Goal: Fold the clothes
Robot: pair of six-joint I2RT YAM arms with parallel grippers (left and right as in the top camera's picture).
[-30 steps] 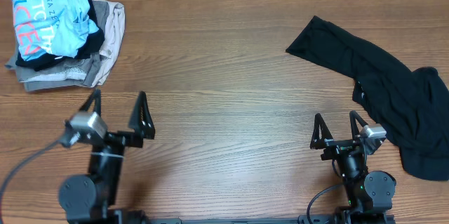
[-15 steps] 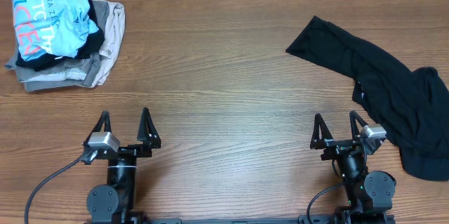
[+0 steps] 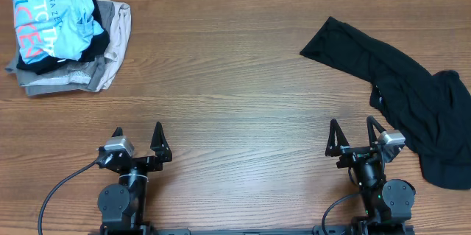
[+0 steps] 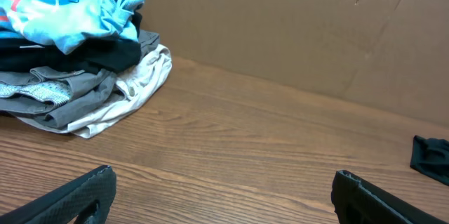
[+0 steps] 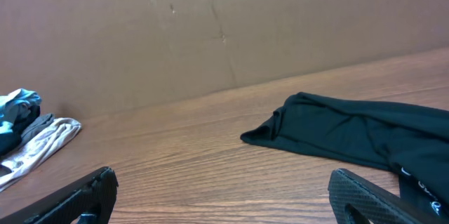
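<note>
Sprawling beside the spread right fingers, the black garment lies ungripped.

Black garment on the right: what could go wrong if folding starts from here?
1. The black garment lies crumpled with overlapping layers, so the open right claw may pinch several layers and fold it bunched.
2. It runs to the overhead view's right edge, so a pull might drag it out of view.
3. The light blue T-shirt sits on a pile of other clothes; the open left claw could lift more than one.
</note>
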